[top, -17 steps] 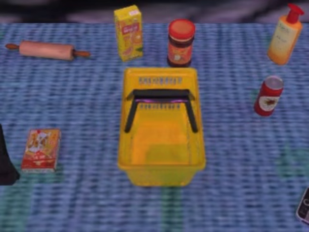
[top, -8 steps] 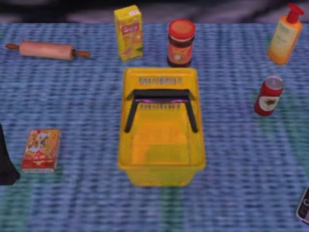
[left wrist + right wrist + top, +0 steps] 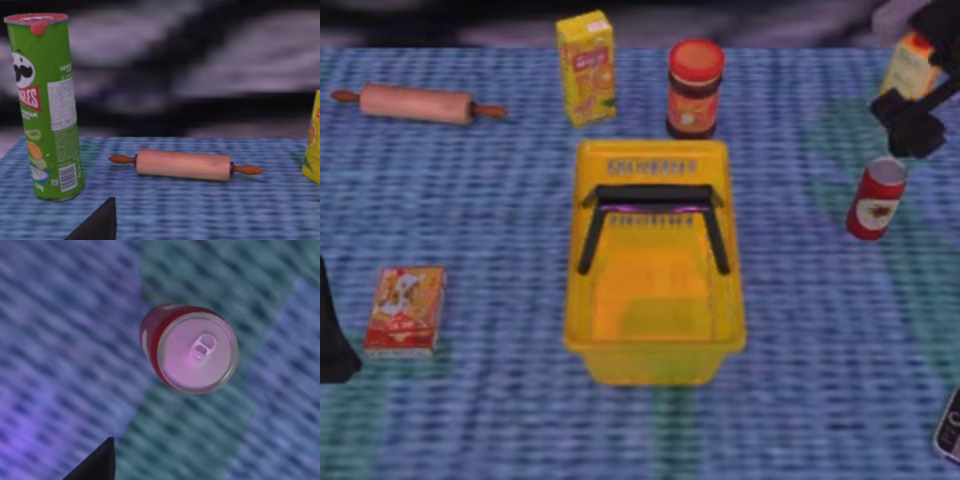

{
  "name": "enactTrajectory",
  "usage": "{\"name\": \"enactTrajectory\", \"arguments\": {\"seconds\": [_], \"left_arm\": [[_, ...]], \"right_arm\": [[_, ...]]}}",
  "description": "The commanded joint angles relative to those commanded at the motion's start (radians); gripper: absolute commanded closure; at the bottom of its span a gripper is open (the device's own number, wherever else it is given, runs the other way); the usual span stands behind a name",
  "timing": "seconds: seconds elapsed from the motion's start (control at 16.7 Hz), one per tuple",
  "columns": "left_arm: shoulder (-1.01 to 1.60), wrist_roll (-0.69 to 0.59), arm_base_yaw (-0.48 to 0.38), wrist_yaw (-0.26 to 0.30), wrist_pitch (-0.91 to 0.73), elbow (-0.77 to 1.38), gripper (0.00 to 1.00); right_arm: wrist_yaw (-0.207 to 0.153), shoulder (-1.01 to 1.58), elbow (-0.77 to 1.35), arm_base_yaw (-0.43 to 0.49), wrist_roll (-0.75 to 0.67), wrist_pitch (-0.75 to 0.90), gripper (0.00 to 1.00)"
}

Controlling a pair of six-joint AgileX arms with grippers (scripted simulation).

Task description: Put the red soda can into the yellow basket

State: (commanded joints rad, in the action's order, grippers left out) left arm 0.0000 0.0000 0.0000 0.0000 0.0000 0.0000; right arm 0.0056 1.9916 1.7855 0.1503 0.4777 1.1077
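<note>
On chip tube [image 3: 46, 105]: "Pringles" fragment.

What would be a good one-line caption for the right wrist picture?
Looking straight down on the upright red soda can and its silver pull-tab top, standing on the blue woven tablecloth.

I saw the red soda can [image 3: 875, 199] standing up on the table's right side, silver top [image 3: 197, 352] up, white round mark on its side. The big yellow basket [image 3: 655, 340] sat in the middle, well apart from it, black handles folded down inside.
</note>
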Motion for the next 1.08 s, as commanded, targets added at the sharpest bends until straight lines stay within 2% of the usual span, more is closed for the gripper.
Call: {"name": "enactTrajectory", "arguments": {"seconds": [0.24, 0.42, 0.78, 1.08], "left_arm": [[0.0, 0.0, 0.0, 0.0, 0.0, 0.0, 0.0], [0.0, 0.0, 0.0, 0.0, 0.0, 0.0, 0.0], [0.0, 0.0, 0.0, 0.0, 0.0, 0.0, 0.0], [0.0, 0.0, 0.0, 0.0, 0.0, 0.0, 0.0]], "right_arm": [[0.0, 0.265, 0.229, 0.021, 0.063, 0.147, 0.0], [-0.001, 0.355, 0.306, 0.029, 0.086, 0.201, 0.0], [-0.001, 0.363, 0.307, 0.025, 0.088, 0.2, 0.0], [-0.001, 0.381, 0.201, 0.03, 0.088, 0.074, 0.0]]}}
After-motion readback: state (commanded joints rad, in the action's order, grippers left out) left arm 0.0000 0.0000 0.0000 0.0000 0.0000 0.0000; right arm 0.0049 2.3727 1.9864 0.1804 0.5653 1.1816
